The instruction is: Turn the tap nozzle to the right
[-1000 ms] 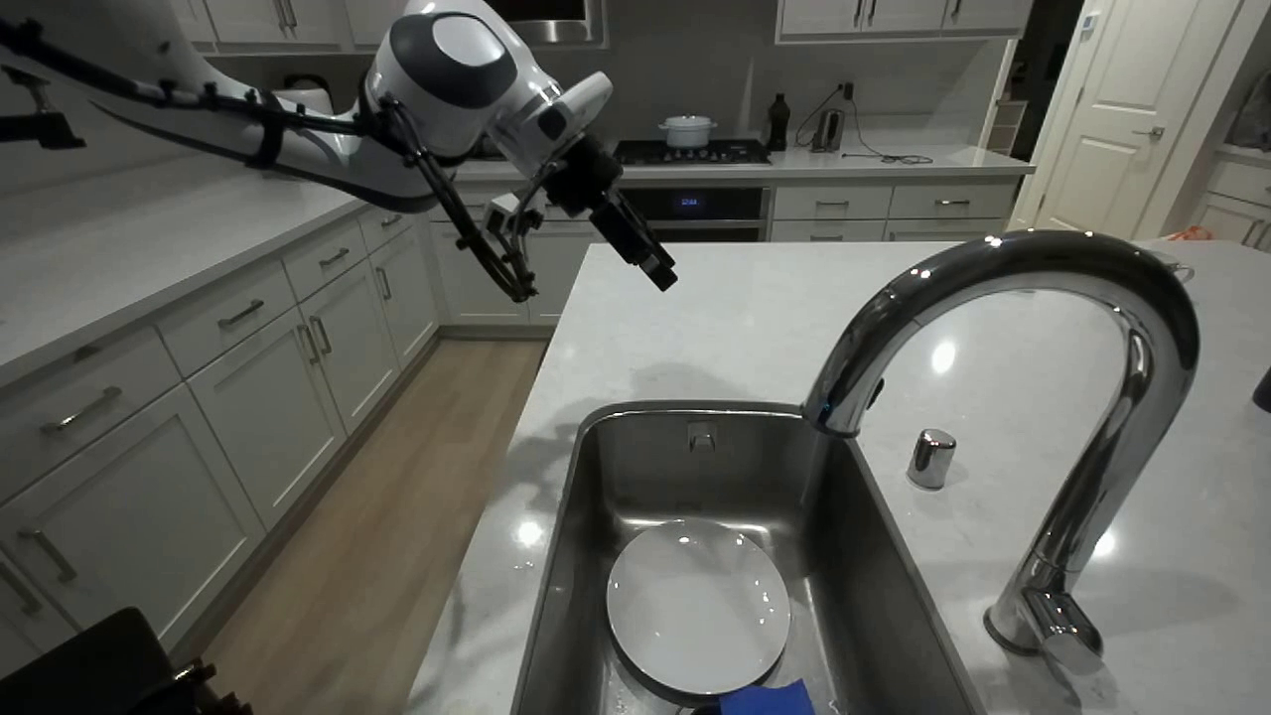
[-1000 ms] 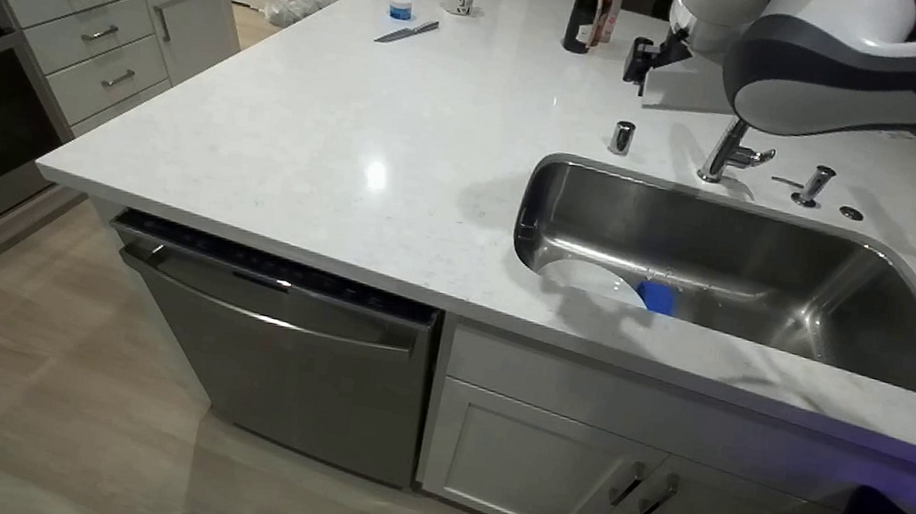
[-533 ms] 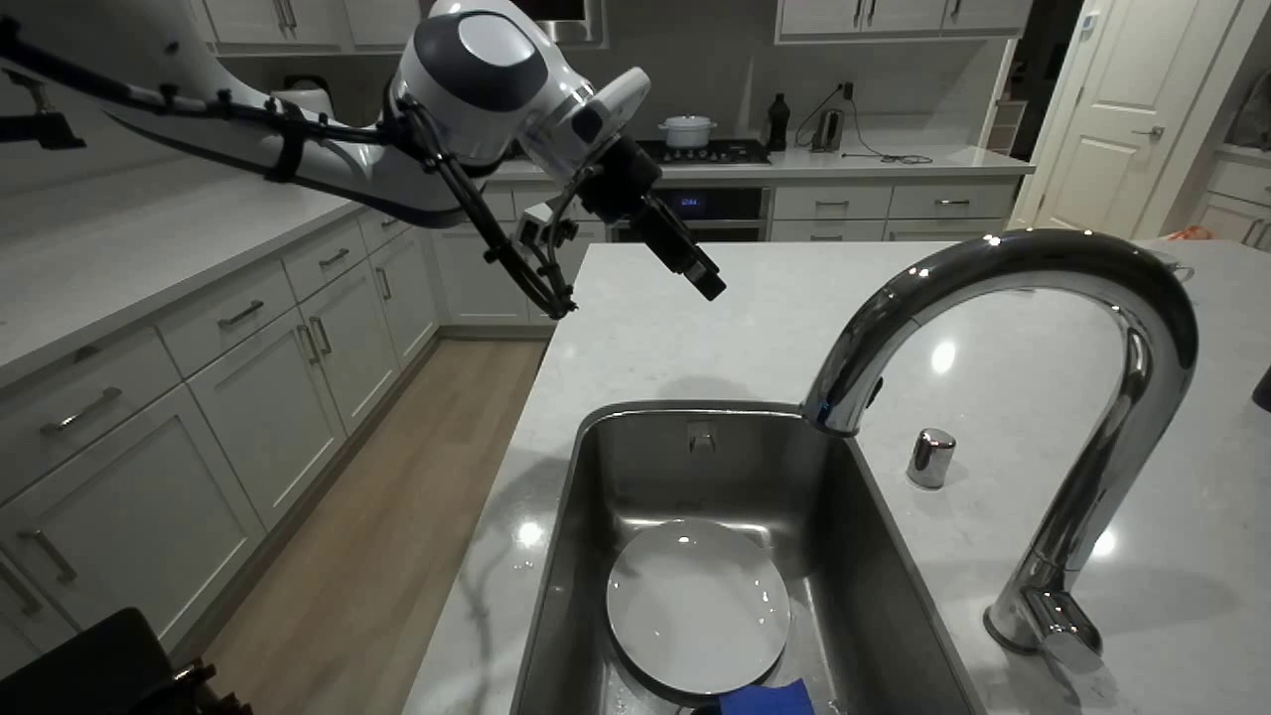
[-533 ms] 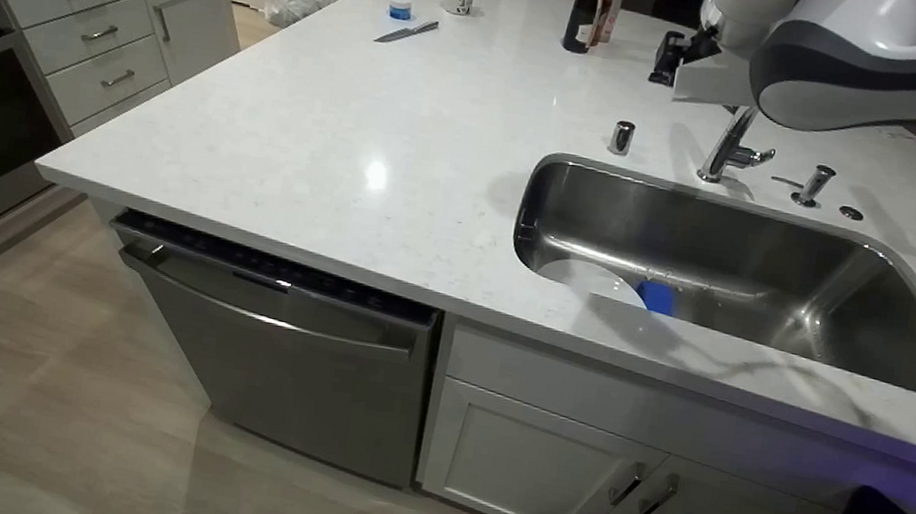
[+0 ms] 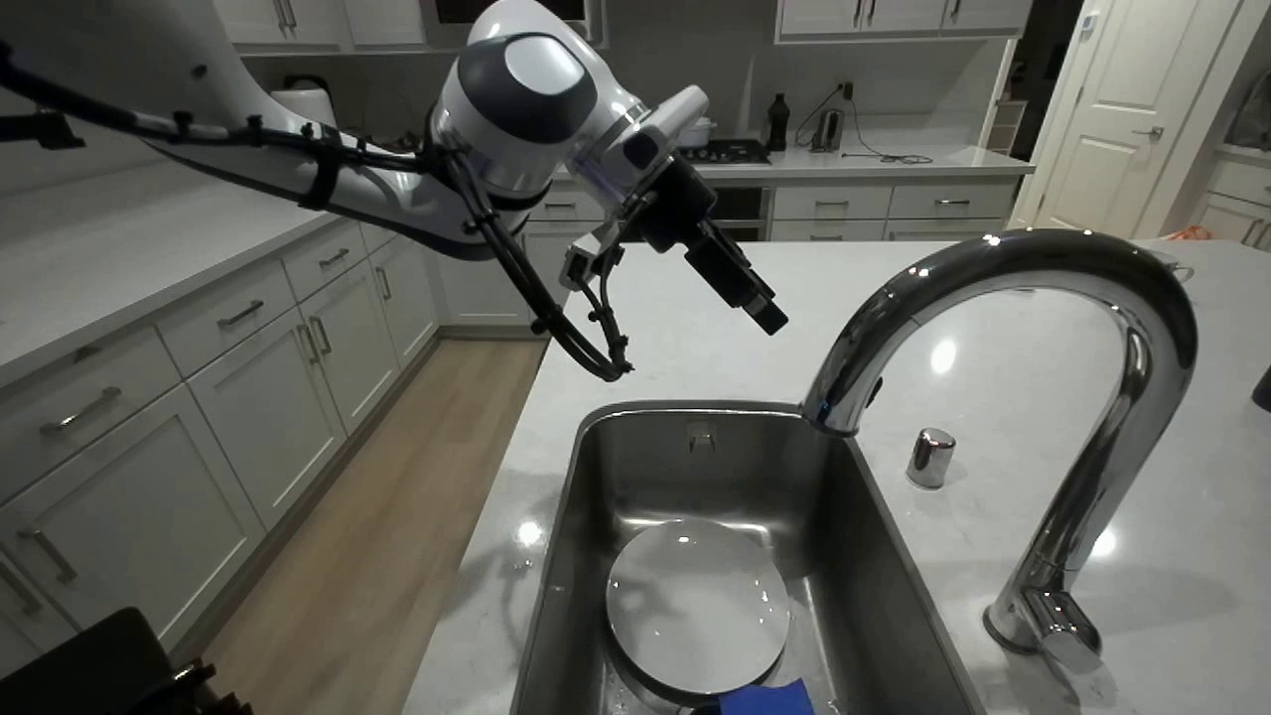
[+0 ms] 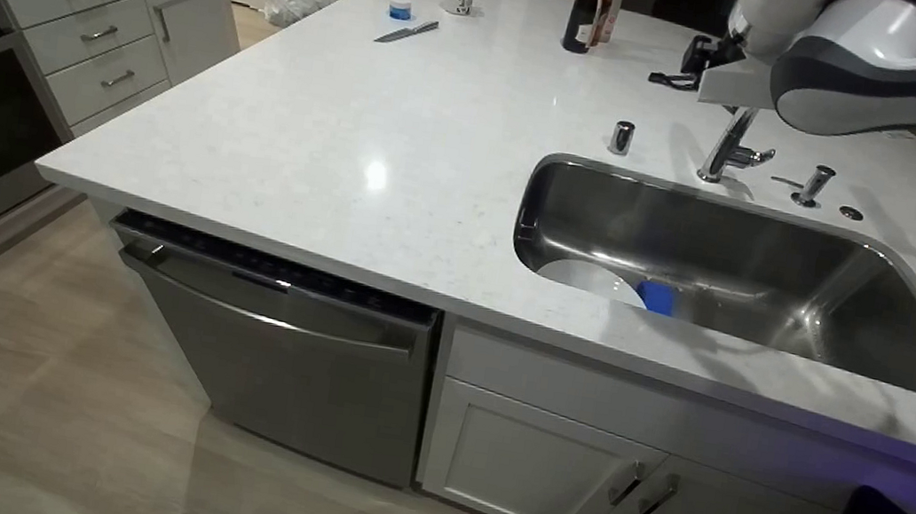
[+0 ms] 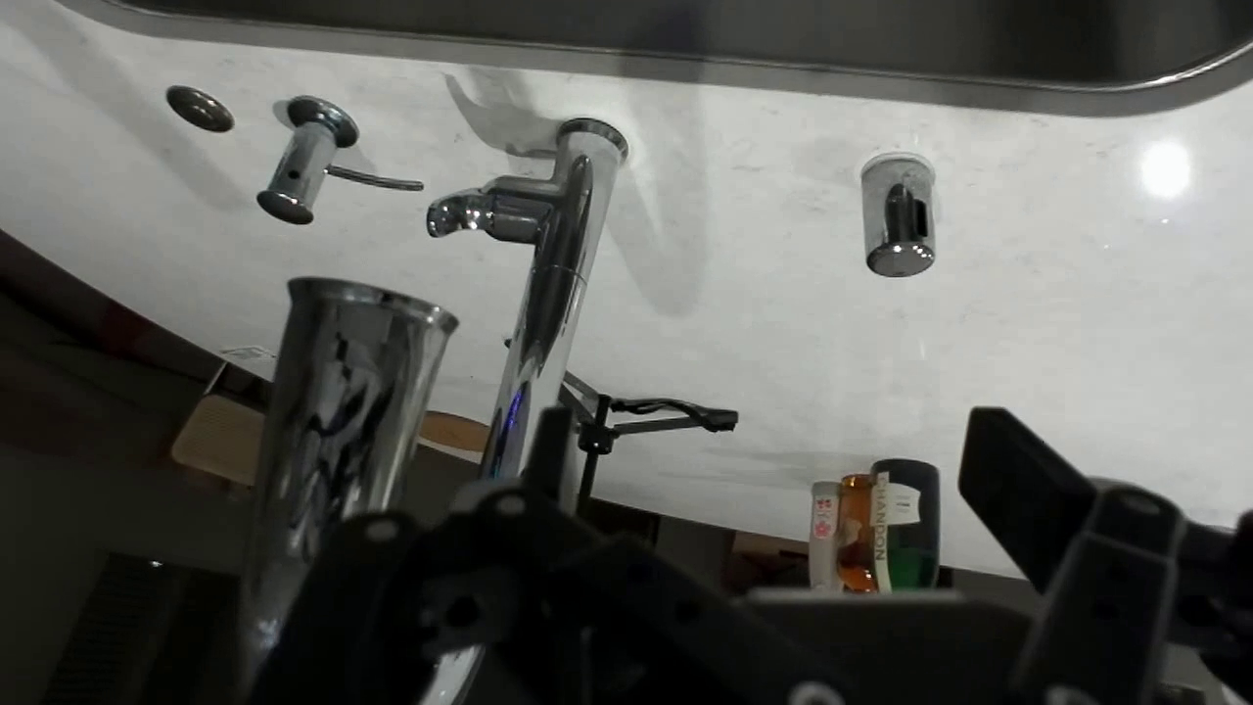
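Note:
The tap nozzle is a tall chrome gooseneck (image 5: 1177,333). Its mouth points down over the sink's edge nearest the tap base. In an exterior view its lower stem (image 6: 724,151) shows, while the arm hides the arch. My gripper (image 5: 770,313) hangs in the air above the counter, on the far side of the spout end, close to it but apart. In the wrist view, the gripper (image 7: 768,446) is open, with nothing between its fingers. The nozzle's mouth end (image 7: 357,392) and stem lie outside the left-hand finger in that picture.
A steel sink (image 5: 695,405) holds a white plate (image 5: 698,606) and something blue (image 5: 767,698). A round chrome button (image 5: 931,459) and a soap dispenser (image 6: 812,187) stand by the tap. Dark bottles (image 6: 585,19) and a knife (image 6: 407,32) are farther off. Cables (image 5: 586,348) hang from the wrist.
In an exterior view, my arm and gripper have moved right and slightly down, closer to the spout end. The tap nozzle, plate and sink items have not visibly moved.

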`<state>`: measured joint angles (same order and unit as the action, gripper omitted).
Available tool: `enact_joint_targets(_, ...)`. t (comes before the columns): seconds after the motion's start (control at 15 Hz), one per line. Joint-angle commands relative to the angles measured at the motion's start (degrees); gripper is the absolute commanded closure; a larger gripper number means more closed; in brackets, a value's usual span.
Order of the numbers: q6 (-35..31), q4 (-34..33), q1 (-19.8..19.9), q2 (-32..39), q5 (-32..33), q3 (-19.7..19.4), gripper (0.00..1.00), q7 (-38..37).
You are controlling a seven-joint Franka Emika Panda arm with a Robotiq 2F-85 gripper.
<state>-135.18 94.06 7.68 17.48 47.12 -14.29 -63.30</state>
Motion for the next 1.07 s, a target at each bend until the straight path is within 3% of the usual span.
enact_joint_targets(0.0, -1.27, -2.5, 0.95, 1.39, 0.01, -1.09, 0.0, 0.91)
enact_joint_targets(0.53, -0.45, -6.2, 0.99, 0.93, 0.39, -2.02, 0.0, 0.56)
enact_joint_targets(0.6, -0.44, -6.27, 1.03, 0.8, 0.5, -2.17, 0.06, 0.37)
enact_joint_targets(0.67, -0.38, -6.39, 1.1, 0.66, 0.45, -2.29, 0.26, 0.41)
enact_joint_targets(1.0, -0.32, -5.83, 1.53, 0.02, 1.0, -3.43, 0.65, -0.12)
